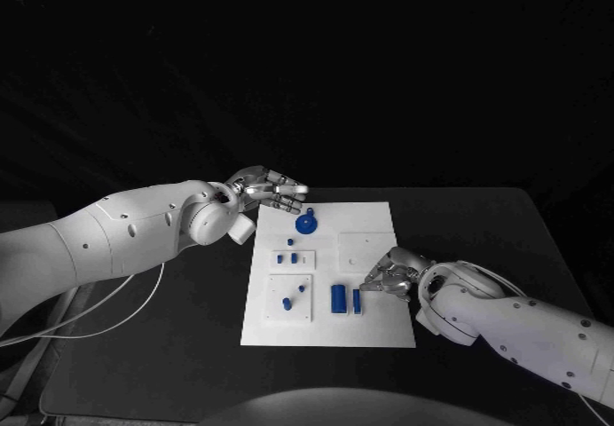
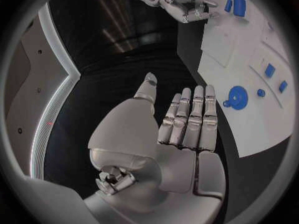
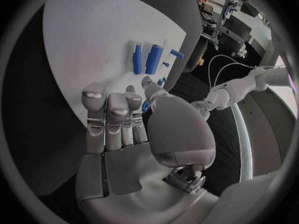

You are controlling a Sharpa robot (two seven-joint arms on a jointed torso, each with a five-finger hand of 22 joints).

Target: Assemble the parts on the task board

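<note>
Right hand (image 1: 390, 273) hovers empty, fingers curled closed, at the task board (image 1: 371, 217); left hand (image 1: 269, 188) flat, empty

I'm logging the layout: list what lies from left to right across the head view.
Left arm → left hand → task board with its blue parts, the round part far, the two upright blocks near → right hand → right arm.
</note>
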